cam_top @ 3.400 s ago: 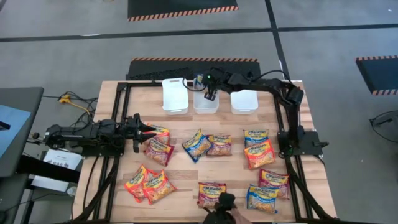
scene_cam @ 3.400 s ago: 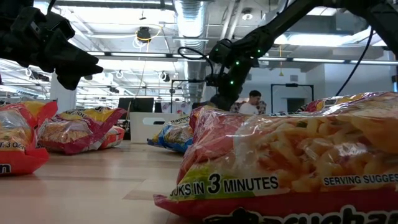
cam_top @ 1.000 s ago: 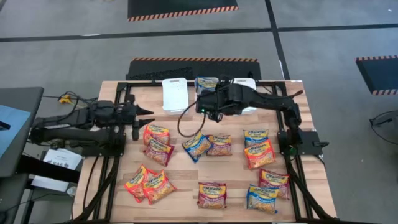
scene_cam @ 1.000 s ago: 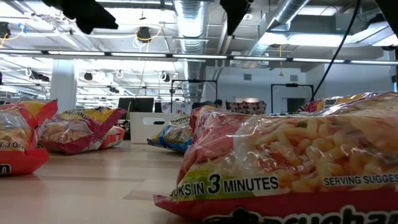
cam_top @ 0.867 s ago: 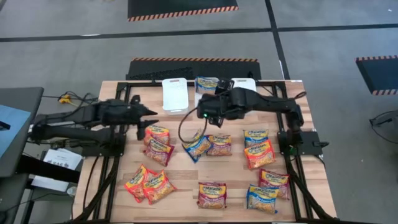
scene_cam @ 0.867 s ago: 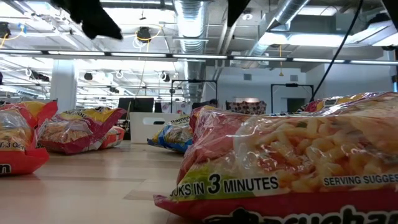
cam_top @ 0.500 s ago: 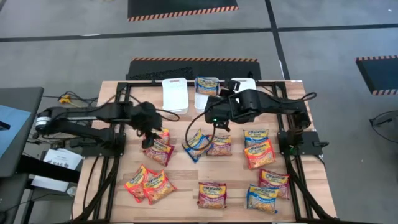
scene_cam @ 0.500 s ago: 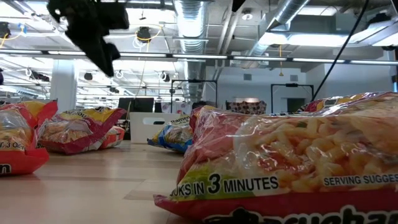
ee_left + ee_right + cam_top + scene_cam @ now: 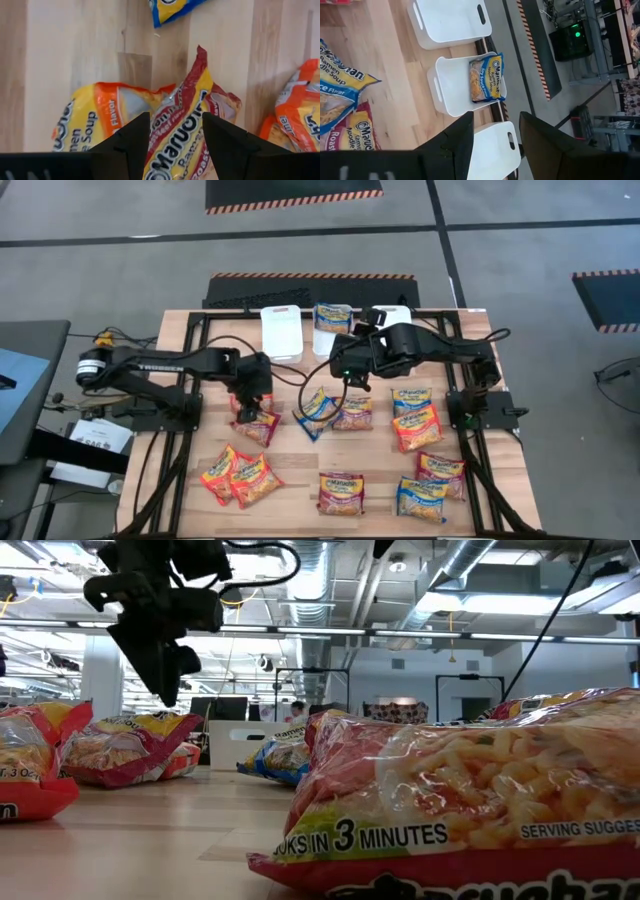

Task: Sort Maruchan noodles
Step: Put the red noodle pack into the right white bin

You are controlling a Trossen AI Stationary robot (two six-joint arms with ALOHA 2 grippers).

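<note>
I am a two-armed robot at a wooden table (image 9: 290, 470), seen from above with ramen packets scattered across it. My left gripper (image 9: 252, 402) hangs low over a pair of overlapping packets at the left of the table: a dark red packet (image 9: 182, 145) lying partly on an orange packet (image 9: 92, 122). In my left wrist view, my two dark fingers (image 9: 131, 142) are spread apart with the red packet showing between them, and they hold nothing; I think they have not quite touched it, though the angle makes that hard to judge. My right gripper (image 9: 345, 370) hovers above the table just in front of the three white tubs, over bare wood near a blue packet (image 9: 316, 411) and a dark red packet beside it (image 9: 352, 413). In my right wrist view those fingers (image 9: 457, 145) are also parted and empty. The tubs stand in a row at the far edge: the left tub (image 9: 281, 332), the middle tub (image 9: 451, 85), and the right tub (image 9: 492, 145). One blue packet (image 9: 486, 77) already lies inside the middle tub. Two orange packets (image 9: 240, 474) overlap at the near left. A dark red packet (image 9: 342, 491) sits at the near middle. On the right side lie a blue packet over an orange one (image 9: 414, 420) and, nearer, a dark red packet (image 9: 440, 470) beside a blue one (image 9: 420, 500). In the low view, a large red packet (image 9: 470, 810) fills the foreground.
</note>
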